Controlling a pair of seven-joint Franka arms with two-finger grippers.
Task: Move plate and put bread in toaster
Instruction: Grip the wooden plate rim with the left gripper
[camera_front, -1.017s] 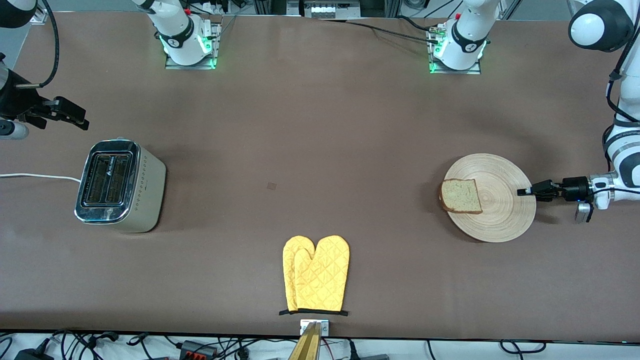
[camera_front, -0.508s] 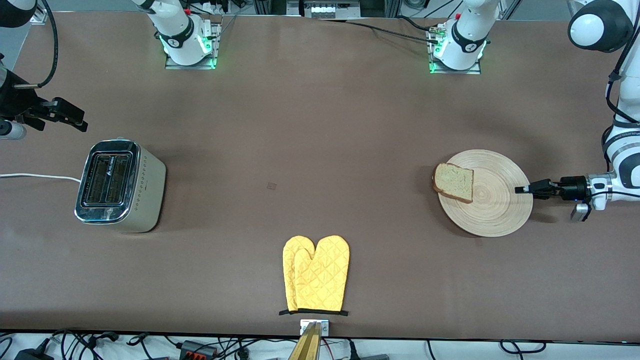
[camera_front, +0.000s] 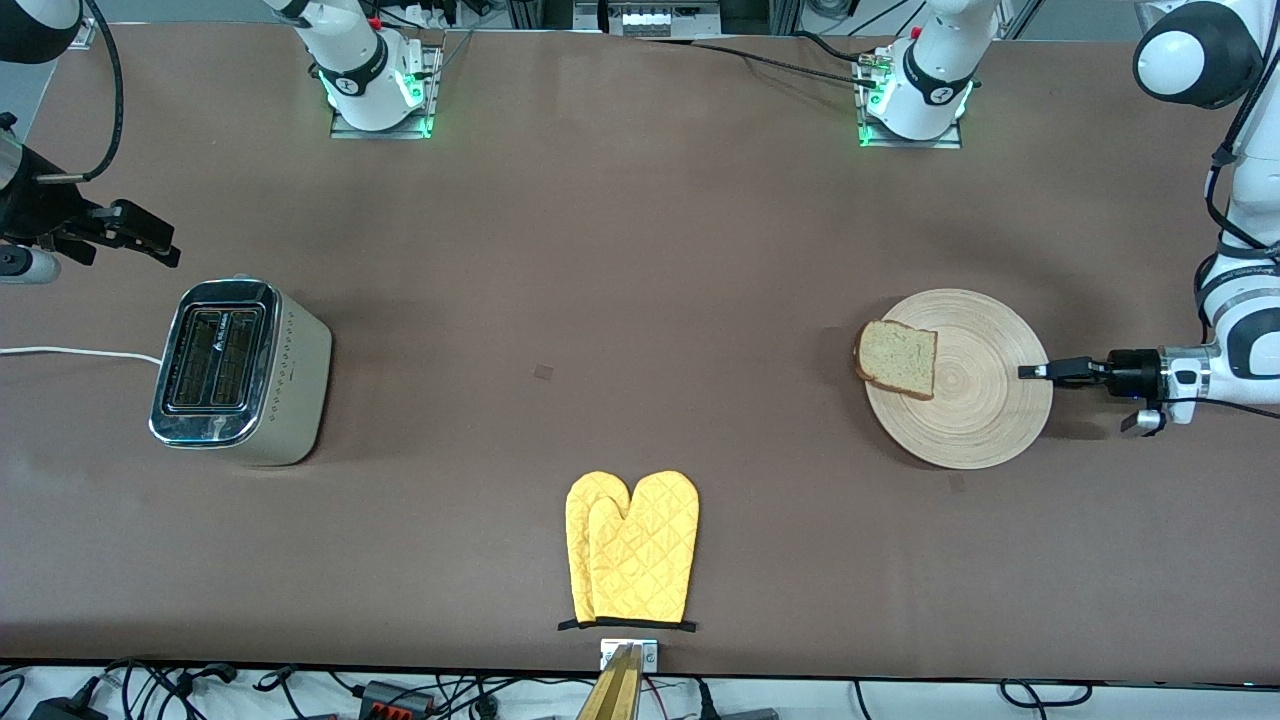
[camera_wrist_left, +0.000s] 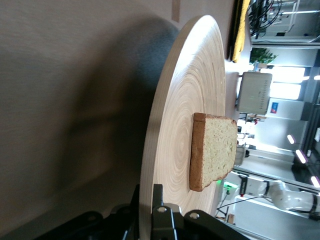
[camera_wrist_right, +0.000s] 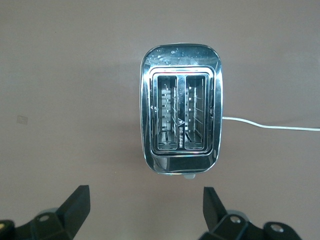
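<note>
The round light-wood plate is at the left arm's end of the table, with the bread on the part of it toward the right arm's end. My left gripper is shut on the plate's rim. In the left wrist view the plate shows edge-on, its rim pinched in my gripper, with the bread on it. The toaster stands at the right arm's end, both slots empty. My right gripper is open and empty over the table beside the toaster, as the right wrist view shows.
A pair of yellow oven mitts lies at the table's edge nearest the front camera, midway along it. The toaster's white cord runs off the right arm's end of the table.
My left gripper has carried the plate with the bread toward the right arm's end and upward in the front view. The bread has turned slightly on it. The right gripper has barely moved.
</note>
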